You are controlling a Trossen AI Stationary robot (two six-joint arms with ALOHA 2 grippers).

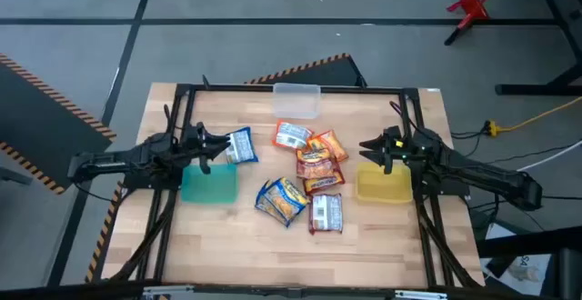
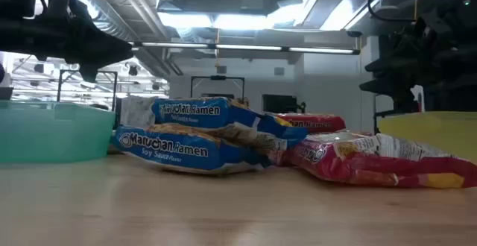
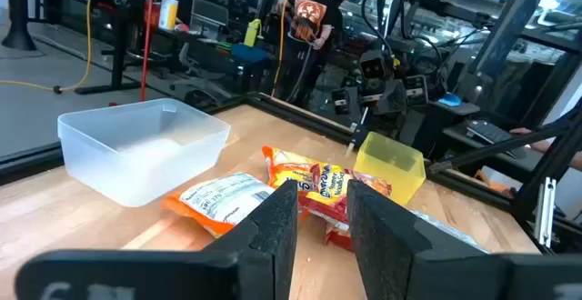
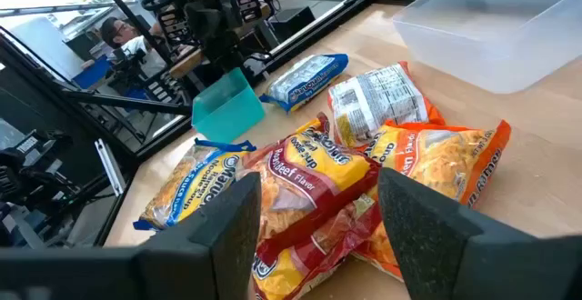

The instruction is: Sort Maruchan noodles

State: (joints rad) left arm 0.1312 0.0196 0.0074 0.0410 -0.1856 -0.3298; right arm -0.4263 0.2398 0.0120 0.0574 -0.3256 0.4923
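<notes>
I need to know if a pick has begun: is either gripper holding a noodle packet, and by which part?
Nothing is held. The left gripper hangs over the teal bin, the right gripper over the yellow bin, both with nothing between their fingers.

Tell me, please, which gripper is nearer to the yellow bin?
The right gripper: it hovers at the yellow bin's far edge. The left gripper is across the table, above the teal bin.

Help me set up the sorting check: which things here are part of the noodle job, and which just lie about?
Job: Maruchan noodles; teal bin, yellow bin, clear bin.
Lying about: red clamp and yellow cable on the floor.
</notes>
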